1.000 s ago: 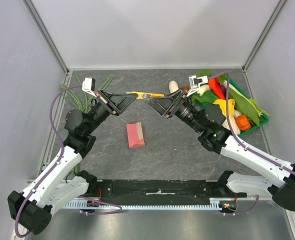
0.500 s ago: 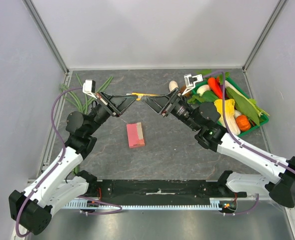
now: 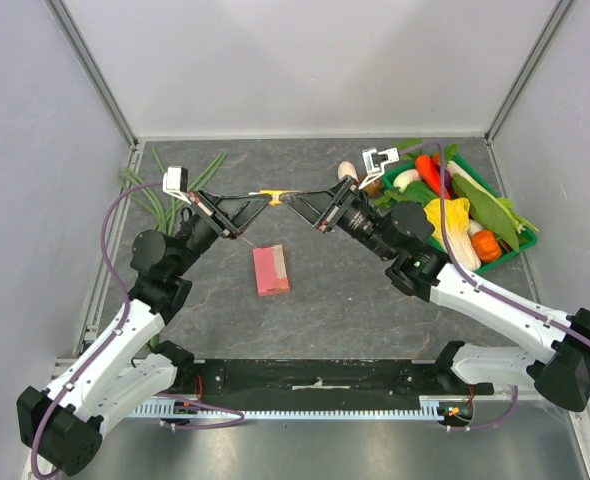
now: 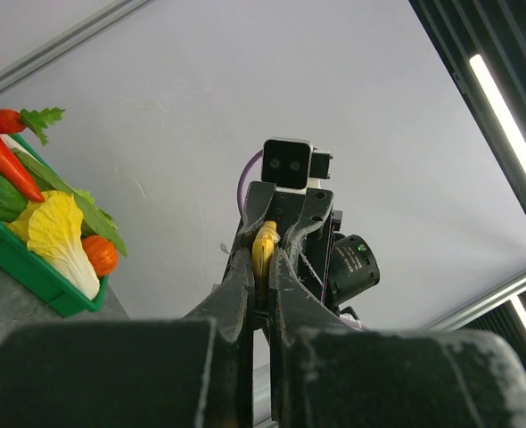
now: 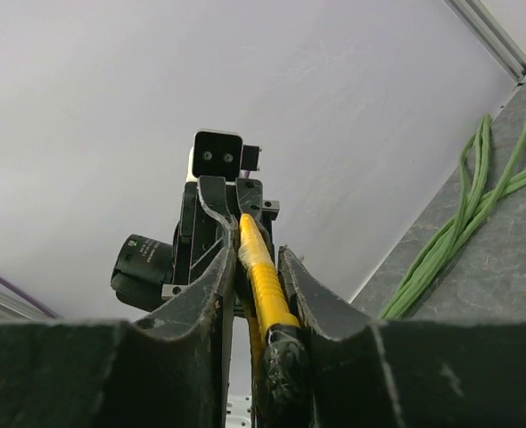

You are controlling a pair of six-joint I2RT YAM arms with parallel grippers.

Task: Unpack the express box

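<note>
Box point(image 3: 271, 270), flat pink-red rectangle with a paler long edge, lies on your desk point(image 3: 335, 290); left jaws clench the yellow knife point(image 3: 275, 194) and right jaws are closing on it, clear of the box.

A: Express box point(image 3: 271, 270): pink-red, plain. Utility knife point(image 5: 261, 276): yellow body, black end.
B: Table point(image 3: 335, 290)?
A: Dark grey, mottled like slate. Walls point(image 3: 305, 60) pale grey.
B: Tray point(image 4: 27, 270)?
A: Green. In it: orange-red carrot point(image 3: 431, 176), yellow leaves point(image 3: 451, 215), small orange pumpkin point(image 3: 486, 244).
B: Far left?
A: Long beans point(image 3: 153, 196), green. Arm links point(image 3: 115, 345) white, joints black.
</note>
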